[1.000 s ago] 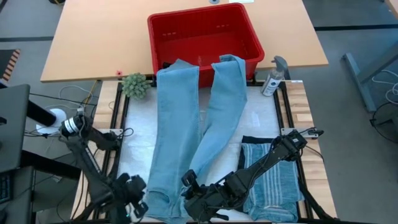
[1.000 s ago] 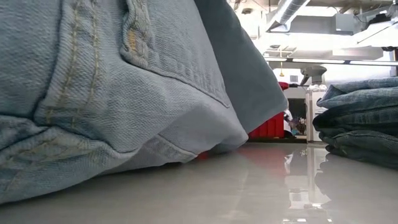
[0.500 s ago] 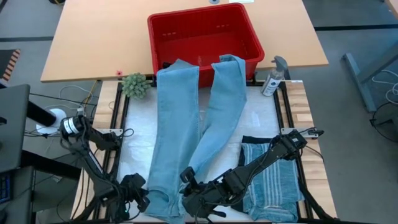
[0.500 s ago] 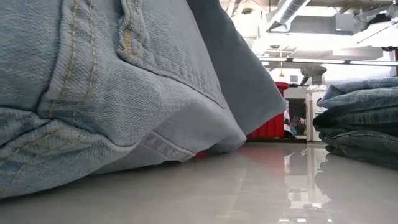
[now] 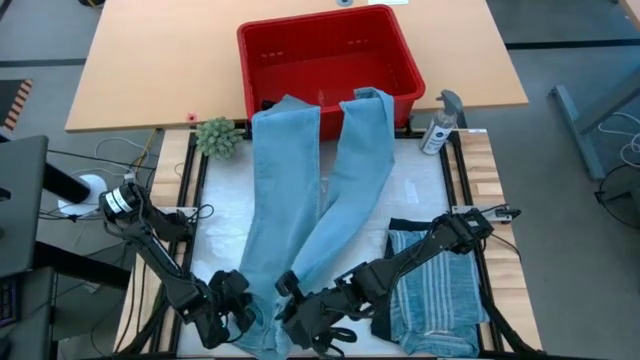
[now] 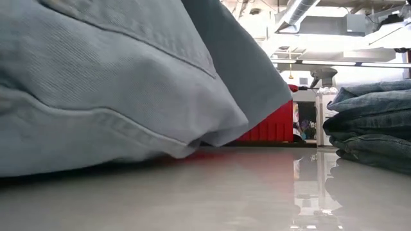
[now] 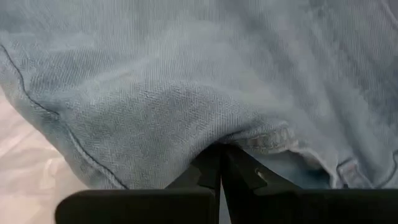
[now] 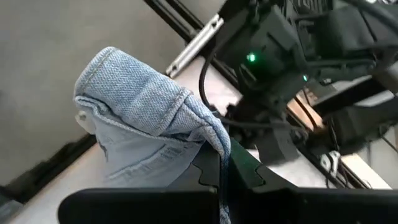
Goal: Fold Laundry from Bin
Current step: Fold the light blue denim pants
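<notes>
At about 7 o'clock on the bench [image 5: 222,210] our left tool [image 5: 238,305] is clenched on the waistband edge of the light blue jeans [image 5: 285,190]; the left wrist view shows its fingers pinched together on a fold of denim. Just to its right, near 6 o'clock, our right tool [image 5: 296,312] grips the other side of the waist, a bunched corner of denim pinched between its fingers in the right wrist view.

The jeans lie spread lengthwise, legs running toward 12 o'clock with both cuffs draped over the near rim of the red bin [image 5: 330,62]. We judge them laid out but not yet folded. At about 4 o'clock a stack of jeans [image 5: 440,290] lies folded, apparently finished. The bin looks empty as far as we can see, so the jeans may be the last piece.
</notes>
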